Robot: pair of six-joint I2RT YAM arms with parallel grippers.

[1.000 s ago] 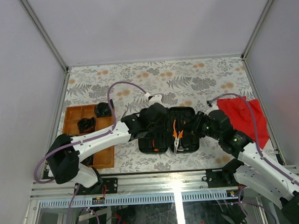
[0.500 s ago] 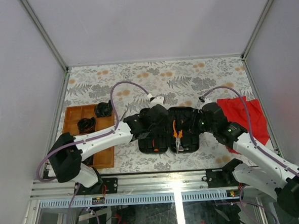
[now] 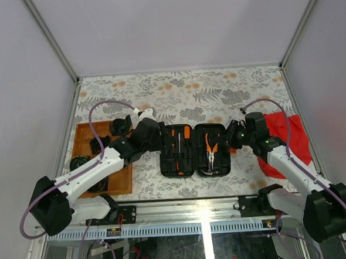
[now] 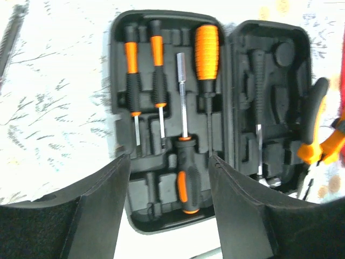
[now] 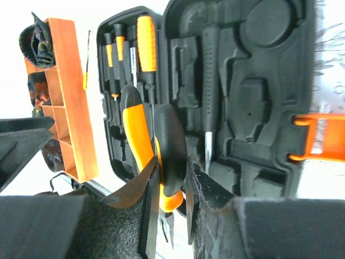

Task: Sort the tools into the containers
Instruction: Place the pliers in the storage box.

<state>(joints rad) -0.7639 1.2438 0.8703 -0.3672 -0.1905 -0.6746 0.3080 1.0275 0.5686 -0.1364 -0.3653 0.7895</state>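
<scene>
Top view: the case (image 3: 178, 171) lies open on the counter (image 3: 217, 91), with the tray (image 3: 123, 180) to its left.

Left wrist: the left jaws stand open and empty beside the case's left half, where 4 drivers (image 4: 207, 51) sit.

Right wrist: the right jaws grip the pliers (image 5: 135, 127) over the case's right half, near the hammer (image 5: 208, 91). If released off their recess, the pliers could land across the hammer and block the lid.

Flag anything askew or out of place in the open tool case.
Only the pliers: they slant across the right half of the case, in no recess, clamped in the right gripper. The screwdrivers sit straight in their slots.
</scene>
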